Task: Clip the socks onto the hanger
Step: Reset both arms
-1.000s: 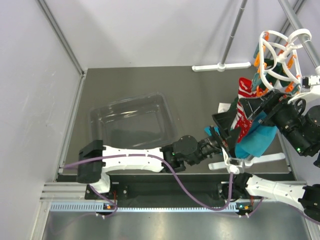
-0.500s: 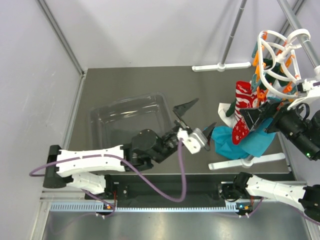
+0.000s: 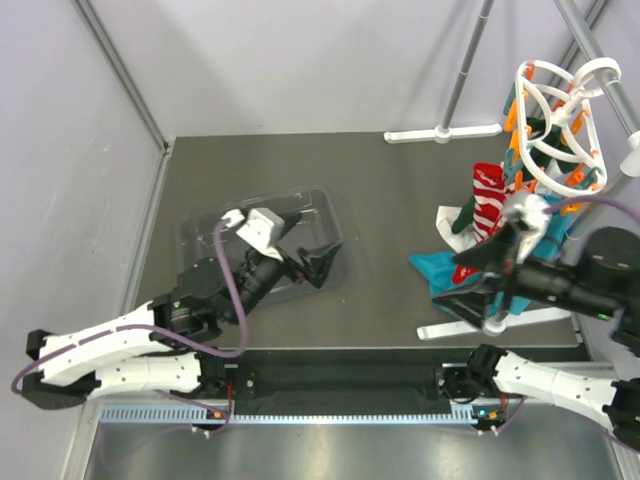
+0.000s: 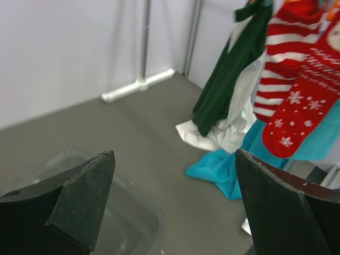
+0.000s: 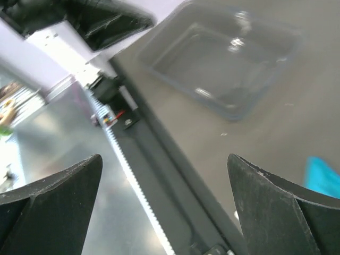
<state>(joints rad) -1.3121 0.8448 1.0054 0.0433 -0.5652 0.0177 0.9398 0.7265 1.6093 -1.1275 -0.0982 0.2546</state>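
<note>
Top view: left gripper (image 3: 308, 265) hovers over the clear tray (image 3: 200, 235) at left-centre, fingers spread wide, holding nothing. Right gripper (image 3: 462, 280) is raised in front of the hung laundry at right, fingers also wide apart and empty, above a teal cloth (image 3: 430, 270) on the table. The hanger (image 3: 555, 130) hangs from a slanted grey pole (image 3: 590, 40) at upper right, orange pegs dangling. The striped sock (image 3: 487, 205) hangs below its left side.

Only the left wrist view shows the laundry side-on. From the left: the rack foot (image 4: 138, 85), a green cloth (image 4: 228, 79) over a white cloth (image 4: 223, 135), then the striped sock (image 4: 281, 64) and the snowflake sock (image 4: 297, 117) touching side by side. Both socks have their long axis near vertical, cuff up. The snowflake sock's toe points down-left over the teal cloth (image 4: 228, 170). The pegs' grip is cropped out.

The right wrist view looks the other way: tray (image 5: 223, 58) and the table's front rail, with no socks in it.
</note>
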